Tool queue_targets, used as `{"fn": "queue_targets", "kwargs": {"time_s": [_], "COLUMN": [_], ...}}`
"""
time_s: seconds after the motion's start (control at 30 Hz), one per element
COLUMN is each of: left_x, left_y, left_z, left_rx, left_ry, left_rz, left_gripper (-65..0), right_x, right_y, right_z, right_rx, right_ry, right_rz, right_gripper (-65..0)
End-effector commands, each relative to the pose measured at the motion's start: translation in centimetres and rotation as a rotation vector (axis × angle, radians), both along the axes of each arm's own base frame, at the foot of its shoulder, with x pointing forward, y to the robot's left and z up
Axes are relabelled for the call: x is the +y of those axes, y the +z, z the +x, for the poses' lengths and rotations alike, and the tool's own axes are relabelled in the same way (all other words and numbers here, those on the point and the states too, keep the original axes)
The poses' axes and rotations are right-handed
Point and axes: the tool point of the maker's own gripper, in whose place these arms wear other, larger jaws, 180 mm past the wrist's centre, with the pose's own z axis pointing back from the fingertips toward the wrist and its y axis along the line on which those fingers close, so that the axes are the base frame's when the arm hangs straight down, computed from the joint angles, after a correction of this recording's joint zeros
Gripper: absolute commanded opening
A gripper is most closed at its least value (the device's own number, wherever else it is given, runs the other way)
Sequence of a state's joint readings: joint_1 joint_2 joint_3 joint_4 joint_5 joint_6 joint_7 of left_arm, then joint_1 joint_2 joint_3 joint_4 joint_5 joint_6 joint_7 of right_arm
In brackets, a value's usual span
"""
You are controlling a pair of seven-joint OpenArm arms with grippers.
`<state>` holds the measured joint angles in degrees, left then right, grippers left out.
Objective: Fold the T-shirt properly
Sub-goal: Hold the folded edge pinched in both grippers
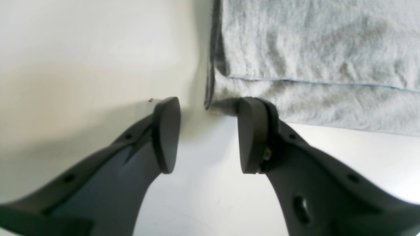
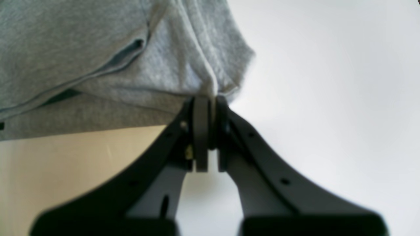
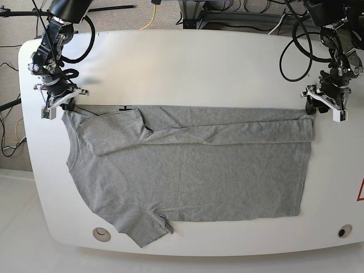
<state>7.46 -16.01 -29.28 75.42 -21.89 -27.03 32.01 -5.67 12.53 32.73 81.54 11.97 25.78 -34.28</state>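
Observation:
The heather-grey T-shirt (image 3: pixel 193 176) lies flat across the white table (image 3: pixel 187 68), collar end to the left in the base view, with its far long edge folded over toward the middle. My right gripper (image 2: pixel 210 101) is shut on a bunched pinch of the T-shirt (image 2: pixel 65 49) at the far left shoulder corner (image 3: pixel 65 111). My left gripper (image 1: pixel 209 136) stands open at the far right hem corner. The corner of the folded T-shirt (image 1: pixel 311 49) lies just beyond the fingertips, with one finger (image 1: pixel 251 131) against its edge and nothing between the jaws. In the base view this gripper (image 3: pixel 314 108) sits beside the fold's end.
Cables (image 3: pixel 296 51) trail over the table's back corners behind both arms. Two round holes (image 3: pixel 102 233) (image 3: pixel 341 231) sit near the front edge. One sleeve (image 3: pixel 145 230) reaches close to the front edge. A red mark (image 3: pixel 361 190) shows at the right rim.

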Motion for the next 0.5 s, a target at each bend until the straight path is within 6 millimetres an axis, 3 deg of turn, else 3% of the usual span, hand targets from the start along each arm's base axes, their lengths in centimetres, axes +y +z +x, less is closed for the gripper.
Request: {"fn": "queue_targets", "kwargs": {"time_s": [0.0, 0.27, 0.47], "left_x": [0.33, 0.0, 0.0], "left_y": [0.5, 0.62, 0.74], "left_z": [0.33, 0.65, 0.77], "left_rx": [-0.001, -0.015, -0.015], "left_ry": [-0.009, -0.019, -0.024], "left_rz": [0.011, 0.012, 0.012], "left_gripper": [-39.6, -47.1, -41.4], "right_x": [-0.63, -0.58, -0.61], "right_y": [1.08, 1.08, 1.03], "right_z": [0.62, 0.66, 0.66], "right_rx": [-0.028, -0.028, -0.027], "right_ry": [0.004, 0.005, 0.004], "right_rz": [-0.027, -0.025, -0.026], "right_gripper": [-65.0, -65.0, -65.0]}}
